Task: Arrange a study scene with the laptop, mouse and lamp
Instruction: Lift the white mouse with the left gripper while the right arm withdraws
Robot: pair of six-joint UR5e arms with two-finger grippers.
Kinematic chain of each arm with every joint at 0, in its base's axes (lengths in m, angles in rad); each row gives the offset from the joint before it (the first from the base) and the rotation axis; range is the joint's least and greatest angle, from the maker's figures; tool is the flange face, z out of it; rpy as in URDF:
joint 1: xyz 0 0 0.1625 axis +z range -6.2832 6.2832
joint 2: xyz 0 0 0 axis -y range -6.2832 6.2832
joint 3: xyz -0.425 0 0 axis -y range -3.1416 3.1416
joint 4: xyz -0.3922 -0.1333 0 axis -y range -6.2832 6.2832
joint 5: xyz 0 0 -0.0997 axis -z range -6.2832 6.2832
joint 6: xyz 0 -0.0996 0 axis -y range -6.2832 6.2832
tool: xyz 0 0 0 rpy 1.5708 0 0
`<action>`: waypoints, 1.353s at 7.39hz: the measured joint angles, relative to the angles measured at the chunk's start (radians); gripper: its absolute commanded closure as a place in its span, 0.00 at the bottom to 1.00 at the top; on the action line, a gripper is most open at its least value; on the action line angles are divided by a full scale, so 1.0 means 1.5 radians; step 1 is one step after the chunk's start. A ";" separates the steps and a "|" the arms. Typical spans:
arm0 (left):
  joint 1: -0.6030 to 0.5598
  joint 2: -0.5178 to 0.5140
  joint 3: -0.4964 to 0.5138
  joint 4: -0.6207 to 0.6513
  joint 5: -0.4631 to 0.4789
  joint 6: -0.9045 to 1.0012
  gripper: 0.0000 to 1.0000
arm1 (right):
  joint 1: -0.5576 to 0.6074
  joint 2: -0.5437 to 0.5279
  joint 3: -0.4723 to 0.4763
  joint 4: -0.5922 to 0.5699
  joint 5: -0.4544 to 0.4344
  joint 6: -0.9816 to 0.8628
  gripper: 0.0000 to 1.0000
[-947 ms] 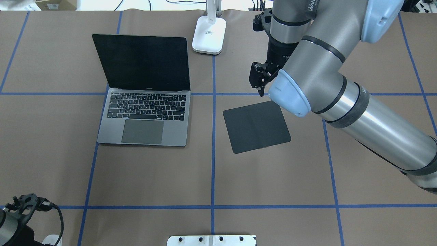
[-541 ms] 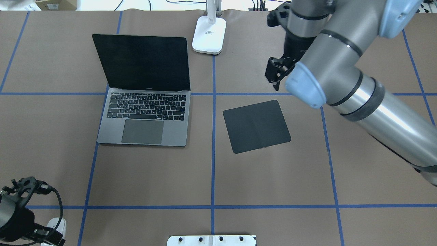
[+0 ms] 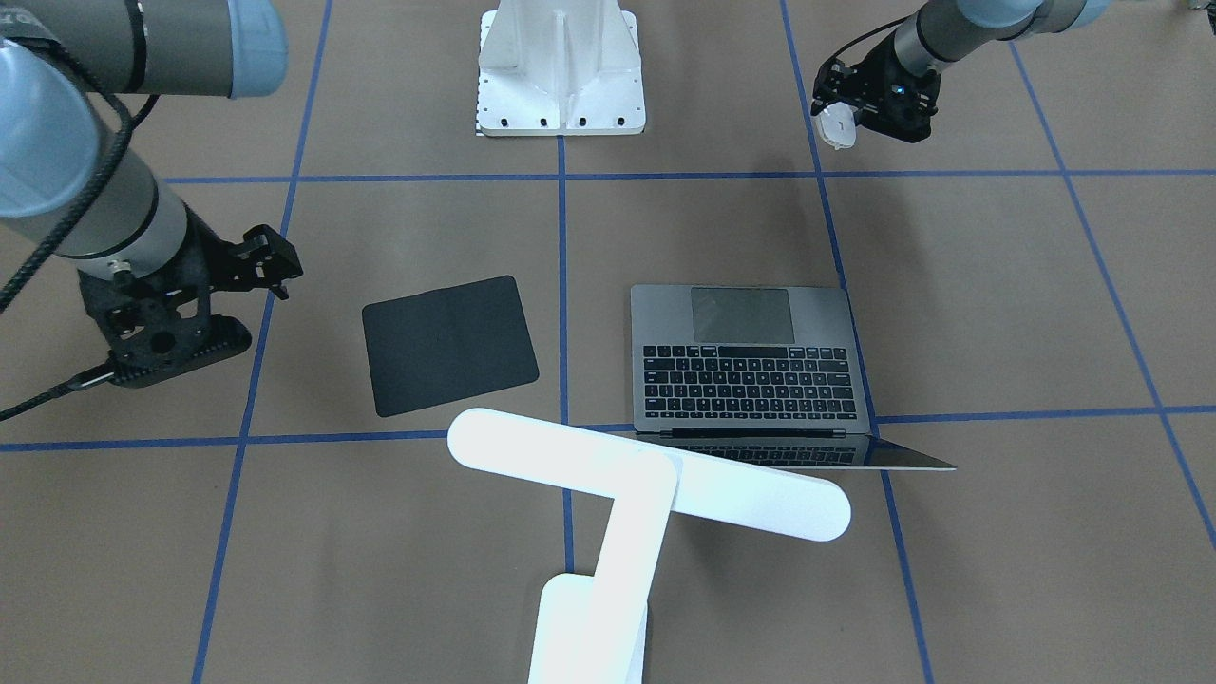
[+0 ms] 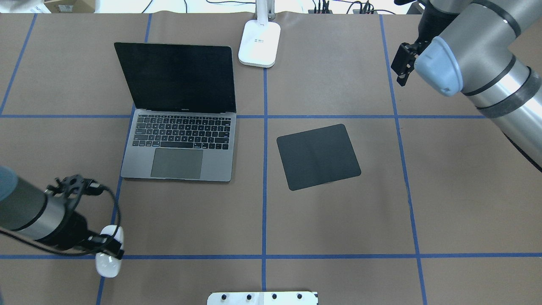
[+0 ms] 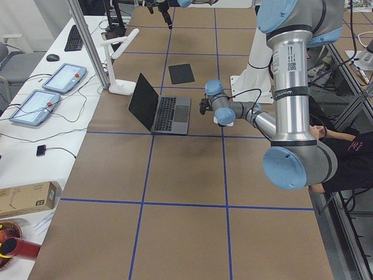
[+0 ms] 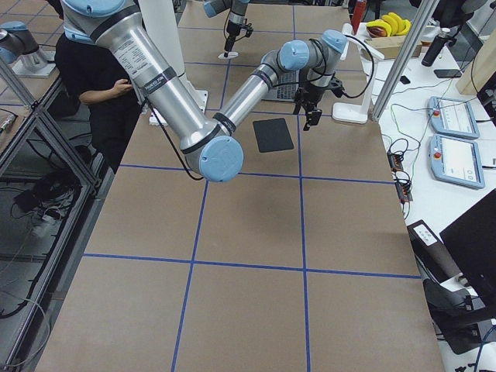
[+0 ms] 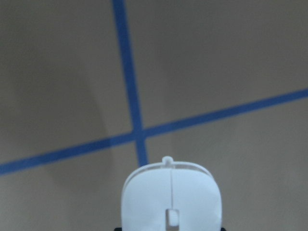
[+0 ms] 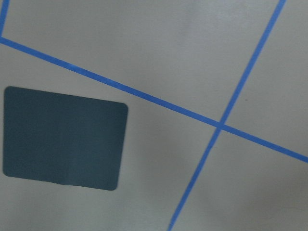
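The white mouse (image 4: 108,259) hangs just above the table near the front left, with my left gripper (image 4: 106,249) shut on its rear; the left wrist view shows the mouse (image 7: 171,198) over a blue tape crossing. Left of centre, the dark-grey laptop (image 4: 178,146) sits open with a black screen. The white lamp (image 4: 259,42) stands at the far edge beside it, and its bar head (image 3: 646,475) reaches over the table. My right gripper (image 4: 401,67) hovers open and empty at the far right, away from the black mouse pad (image 4: 317,156).
A white ribbed pedestal (image 3: 560,66) with bolt holes stands at the robot's edge, centre. Blue tape lines grid the brown table. A person (image 5: 347,157) sits beside the robot base. Benches along the far edge carry tablets and cables.
My left arm has carried the mouse forward and right, in from the near left corner. My right arm has swung right and forward, away from the mouse pad.
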State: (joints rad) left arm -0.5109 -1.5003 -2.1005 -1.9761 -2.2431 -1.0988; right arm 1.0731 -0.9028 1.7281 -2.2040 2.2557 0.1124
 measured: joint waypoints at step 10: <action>-0.097 -0.566 0.349 0.250 -0.009 0.046 0.38 | 0.116 -0.106 -0.035 0.087 0.063 -0.082 0.00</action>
State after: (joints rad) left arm -0.6558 -2.3490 -1.5766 -1.6018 -2.2569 -1.0301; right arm 1.2470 -1.0615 1.6757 -2.0735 2.3499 -0.0110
